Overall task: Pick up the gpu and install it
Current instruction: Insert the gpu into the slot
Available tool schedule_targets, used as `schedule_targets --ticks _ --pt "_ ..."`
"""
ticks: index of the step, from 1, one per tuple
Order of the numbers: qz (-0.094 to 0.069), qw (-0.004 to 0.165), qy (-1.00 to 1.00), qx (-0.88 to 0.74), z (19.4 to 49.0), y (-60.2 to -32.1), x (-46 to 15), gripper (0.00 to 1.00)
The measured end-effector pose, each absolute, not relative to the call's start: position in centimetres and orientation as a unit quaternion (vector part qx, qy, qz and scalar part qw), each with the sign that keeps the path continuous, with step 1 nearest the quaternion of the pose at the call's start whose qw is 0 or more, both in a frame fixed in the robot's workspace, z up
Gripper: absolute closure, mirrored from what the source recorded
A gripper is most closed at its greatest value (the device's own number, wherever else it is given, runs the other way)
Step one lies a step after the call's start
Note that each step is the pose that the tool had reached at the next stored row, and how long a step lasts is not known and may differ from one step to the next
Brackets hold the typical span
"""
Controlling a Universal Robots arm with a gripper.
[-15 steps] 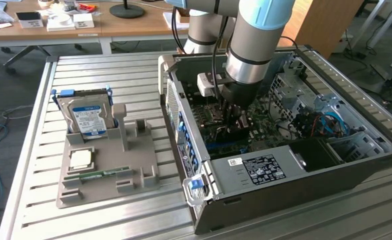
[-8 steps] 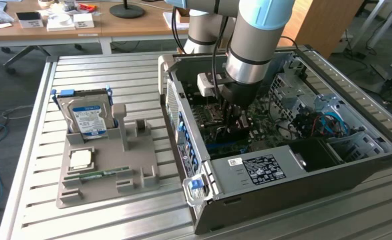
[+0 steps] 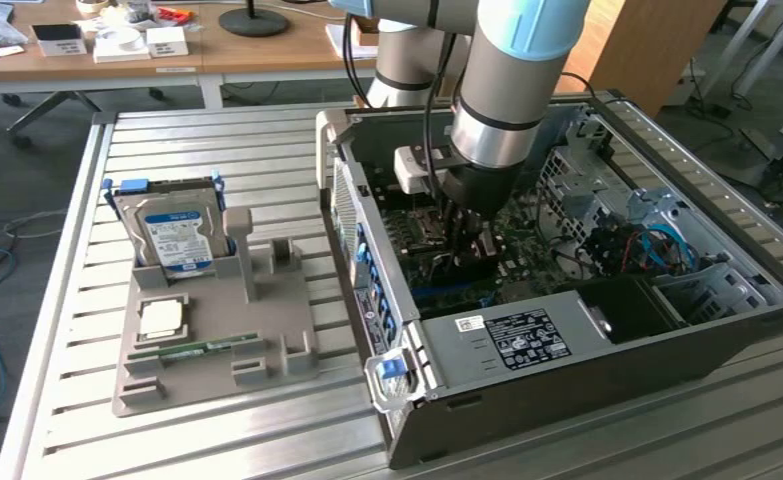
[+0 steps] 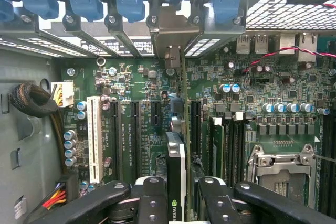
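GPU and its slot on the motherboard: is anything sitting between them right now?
Nothing visible does. In the wrist view the gpu stands edge-on in the end effector, its bracket up at the rear slot openings. The motherboard slots beside it look bare; the card hides its own bottom edge.

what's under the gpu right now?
The gpu stands on edge between the gripper fingers, over the green motherboard and its row of black expansion slots. The slot directly beneath is covered by the card, so seating can't be judged.
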State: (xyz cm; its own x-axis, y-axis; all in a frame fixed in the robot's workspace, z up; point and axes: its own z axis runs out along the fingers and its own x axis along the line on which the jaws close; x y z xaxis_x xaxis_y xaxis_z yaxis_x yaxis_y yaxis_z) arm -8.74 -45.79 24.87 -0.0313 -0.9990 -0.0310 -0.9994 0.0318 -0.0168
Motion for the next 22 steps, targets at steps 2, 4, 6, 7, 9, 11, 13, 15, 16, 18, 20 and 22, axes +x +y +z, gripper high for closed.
schedule_targets --ticks 2,4,6,7,9,11,13,15,16,18,20,22 --pt "0.005 0.017 0.718 -0.696 24.87 -45.81 -8.73 0.73" --pt "0.005 0.017 0.718 -0.696 24.88 -45.82 -8.74 0.73" --pt "0.005 0.017 0.718 -0.696 24.88 -45.82 -8.74 0.73" --pt "0.005 0.017 0.718 -0.696 24.88 -45.82 -8.74 0.73" --pt "0.005 0.017 0.718 -0.696 24.88 -45.82 -8.74 0.73" --pt "0.005 0.017 0.718 -0.696 24.88 -45.82 -8.74 0.73" --pt "0.005 0.017 0.718 -0.696 24.88 -45.82 -8.74 0.73" --pt "0.005 0.017 0.718 -0.696 24.88 -45.82 -8.74 0.73" --pt "0.005 0.017 0.718 -0.696 24.88 -45.82 -8.74 0.73" --pt "0.005 0.017 0.718 -0.696 24.88 -45.82 -8.74 0.73" --pt "0.005 0.017 0.718 -0.696 24.88 -45.82 -8.74 0.73" --pt "0.005 0.017 0.718 -0.696 24.88 -45.82 -8.74 0.73"
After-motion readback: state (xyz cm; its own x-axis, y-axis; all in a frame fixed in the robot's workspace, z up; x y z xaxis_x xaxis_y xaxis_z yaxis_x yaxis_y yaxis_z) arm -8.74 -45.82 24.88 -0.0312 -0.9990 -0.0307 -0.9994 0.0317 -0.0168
